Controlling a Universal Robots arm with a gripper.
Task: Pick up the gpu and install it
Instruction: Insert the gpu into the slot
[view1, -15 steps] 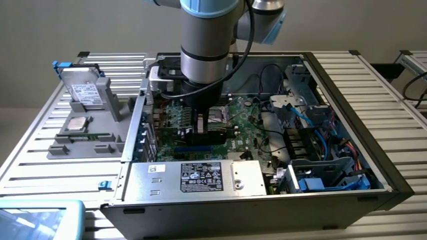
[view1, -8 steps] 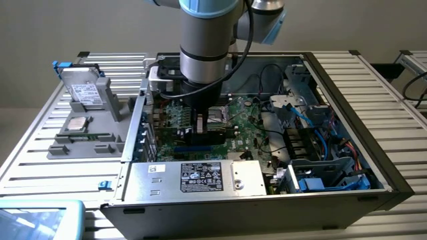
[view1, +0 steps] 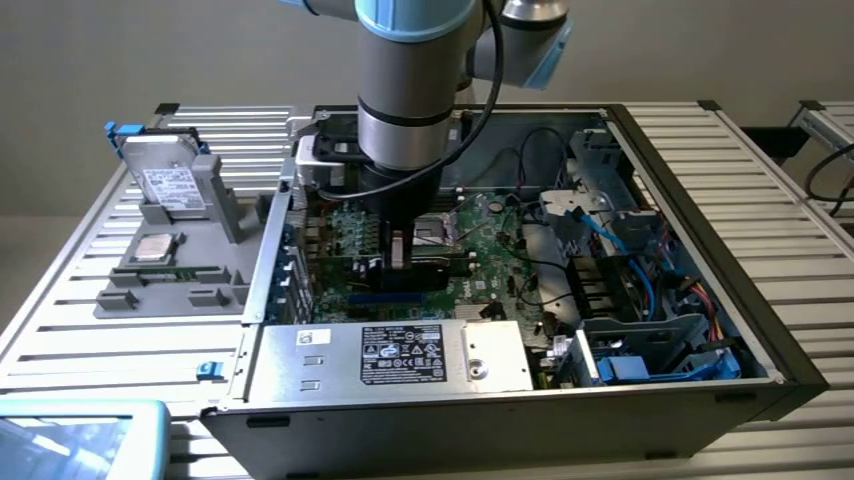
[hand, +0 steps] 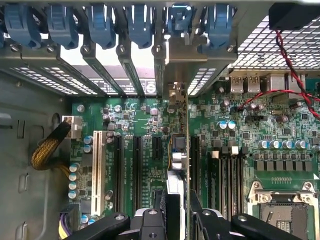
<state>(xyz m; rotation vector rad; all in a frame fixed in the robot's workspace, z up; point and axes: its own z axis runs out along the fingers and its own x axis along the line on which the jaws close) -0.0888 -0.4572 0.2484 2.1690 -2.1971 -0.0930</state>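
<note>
— State of the claw (hand: 175, 217)?

— Closed on the gpu (hand: 176, 157), jaws pressed against its two flat faces. Card held on edge, upright.

— And where, relative to the claw?

— Pinched right between the jaws, reaching forward from them over the motherboard (hand: 135, 117). Silver bracket (hand: 173, 75) at the end farthest from the claw, close against the rear panel (hand: 30, 65), just beneath the blue clips (hand: 100, 25).

— Seated in a slot?

— Cannot tell. No sight of the lower edge, hidden under the card itself. Long black slots (hand: 136, 165) just to either side of the claw, and presumably one straight below.

— Best way to handle this step, then?

— Going by the layout: hold the card dead vertical. Line the bottom edge along the slot directly under the claw. Guide the bracket into the open gap in the rear panel without catching a neighbouring cover strip. Press straight down, evenly, with no twisting. Grip firm enough to prevent tilt, gentle enough to spare the board.

— Anything close by to avoid?

— Processor socket (hand: 280, 210) close by to one side of the claw, so take care there. Tight clearance at the bracket end, probably the likeliest place to snag.
</note>
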